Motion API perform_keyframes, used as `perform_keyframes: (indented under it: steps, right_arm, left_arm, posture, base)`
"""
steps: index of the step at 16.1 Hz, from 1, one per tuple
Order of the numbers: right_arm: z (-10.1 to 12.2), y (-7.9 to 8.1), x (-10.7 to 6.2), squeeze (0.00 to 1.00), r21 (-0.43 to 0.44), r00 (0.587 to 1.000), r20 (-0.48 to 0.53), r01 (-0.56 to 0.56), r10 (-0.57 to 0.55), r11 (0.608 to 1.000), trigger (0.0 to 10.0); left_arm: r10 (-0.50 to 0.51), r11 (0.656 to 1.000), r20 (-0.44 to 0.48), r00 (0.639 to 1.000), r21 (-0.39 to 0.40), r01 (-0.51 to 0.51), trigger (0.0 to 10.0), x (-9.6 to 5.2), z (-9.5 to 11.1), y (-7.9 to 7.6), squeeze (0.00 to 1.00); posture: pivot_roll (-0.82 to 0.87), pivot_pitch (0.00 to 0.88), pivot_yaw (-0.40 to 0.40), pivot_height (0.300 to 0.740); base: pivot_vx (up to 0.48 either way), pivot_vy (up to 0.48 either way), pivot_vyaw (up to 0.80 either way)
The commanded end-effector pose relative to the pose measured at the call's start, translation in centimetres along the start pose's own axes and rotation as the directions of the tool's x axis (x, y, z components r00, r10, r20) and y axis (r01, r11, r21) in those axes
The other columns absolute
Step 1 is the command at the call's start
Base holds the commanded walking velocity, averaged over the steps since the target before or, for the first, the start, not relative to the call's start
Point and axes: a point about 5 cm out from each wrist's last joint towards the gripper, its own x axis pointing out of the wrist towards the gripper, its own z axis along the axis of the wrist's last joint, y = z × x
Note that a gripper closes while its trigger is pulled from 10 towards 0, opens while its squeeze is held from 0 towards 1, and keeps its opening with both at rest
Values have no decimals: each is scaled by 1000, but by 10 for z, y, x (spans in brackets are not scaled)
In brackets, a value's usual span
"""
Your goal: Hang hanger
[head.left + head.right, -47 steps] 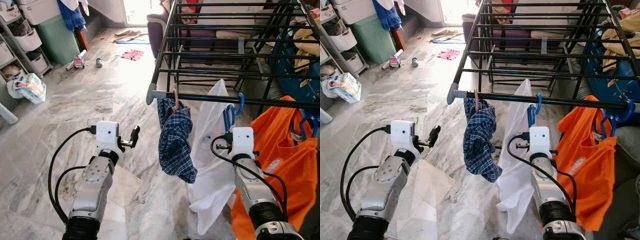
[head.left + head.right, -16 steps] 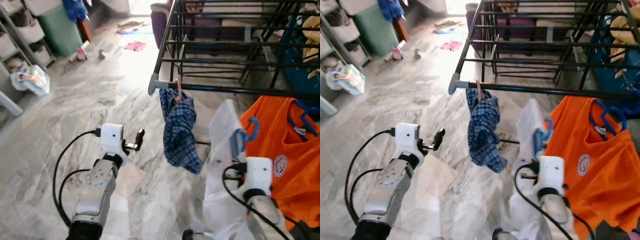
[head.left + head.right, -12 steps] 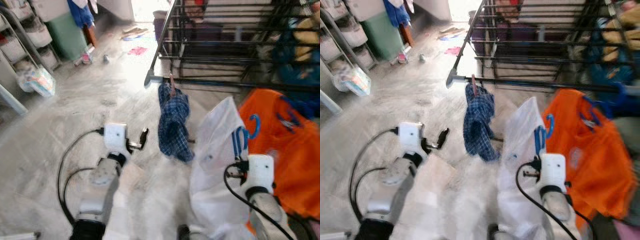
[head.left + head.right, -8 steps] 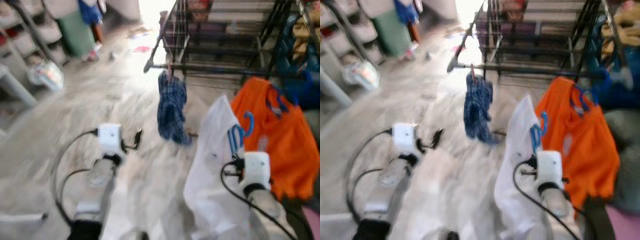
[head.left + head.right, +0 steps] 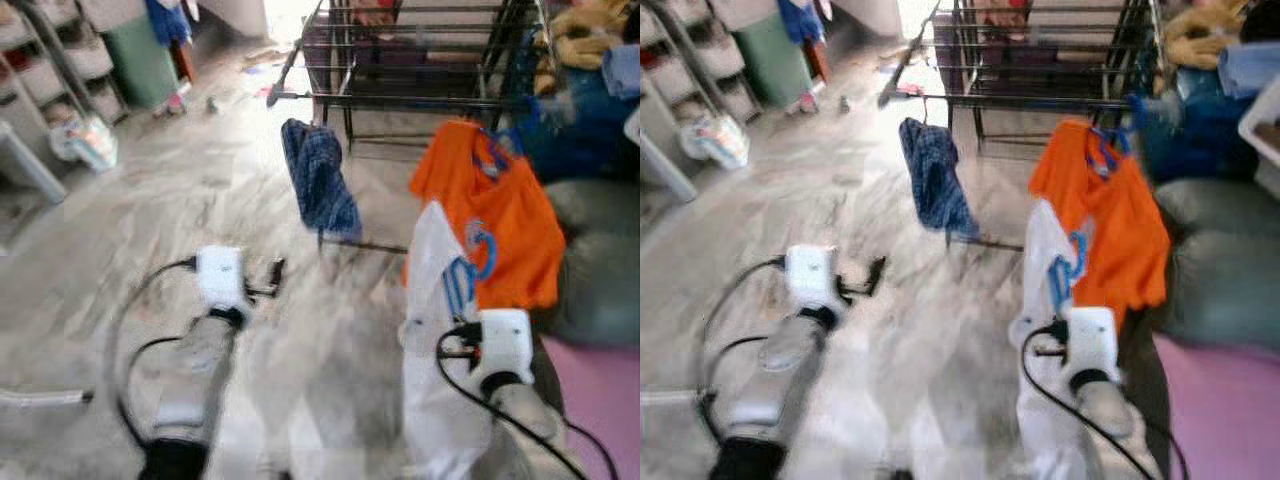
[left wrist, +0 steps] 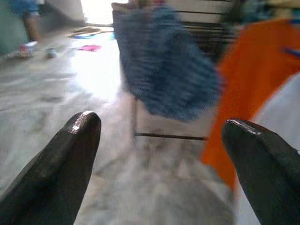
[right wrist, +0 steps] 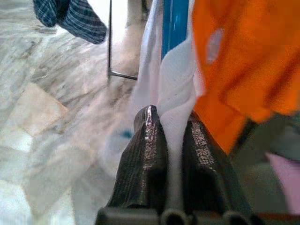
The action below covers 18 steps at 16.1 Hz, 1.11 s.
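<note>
Left eye view: the picture is blurred. The right gripper (image 5: 462, 322) is at the near right and holds a blue hanger (image 5: 470, 268) draped with a white garment (image 5: 435, 330); the hook of the hanger rises just above the wrist. Just beyond it an orange shirt (image 5: 500, 215) hangs from the black drying rack (image 5: 400, 70); it carries a pale round emblem, too blurred to read. To the left of it a blue checked garment (image 5: 318, 178) hangs from the same rail. The left gripper (image 5: 272, 280) sits at the near left over the marble floor (image 5: 180, 190), well apart from the hanger. At the far left stand a green bin (image 5: 140, 65) and a shelf unit (image 5: 45, 70).

Right eye view: the same scene. The hanger in the right gripper is nearer than the rack rail and not on it.

Left wrist view: the left gripper's two black fingers (image 6: 70, 154) are spread wide with nothing between them. Beyond them hang the blue checked garment, blurred, and the orange shirt to the right.

Right wrist view: the right gripper's fingers (image 7: 145, 159) are pressed together, pinching a fold of the white garment, with the blue hanger bar rising straight from the fingertips. The orange shirt lies just to the right, its pale mark unreadable.
</note>
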Motion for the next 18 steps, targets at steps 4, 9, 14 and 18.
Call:
perform_keyframes:
  steps: [4, 9, 14, 18]
  right_arm:
    - [16, 5, 1, 0, -3, 997, 75, -32, 32, 999, 10000]
    - [23, 18, 1, 0, 0, 989, 112, -99, 98, 995, 10000]
    - [26, 26, 3, 0, -6, 979, 125, -160, 160, 987, 10000]
    - [33, 38, 4, 0, -25, 958, 157, -240, 241, 970, 10000]
  left_arm:
    - [21, 1000, 6, 1000, 17, -21, 10000, 0, 1, 7, 0]
    - [38, 999, 19, 999, 28, -38, 10000, 1, 4, 6, 0]
    - [99, 991, 27, 995, 91, -101, 10000, 0, 4, 15, 0]
    - [114, 983, 40, 993, 142, -119, 10000, 2, 7, 19, 0]
  posture:
    - [-105, 63, 55, 740]
    - [-102, 65, 55, 740]
    - [-99, 68, 56, 740]
    - [-90, 80, 55, 740]
  base:
    - [-248, 0, 0]
    - [0, 0, 480]
    - [0, 0, 800]
    - [0, 0, 800]
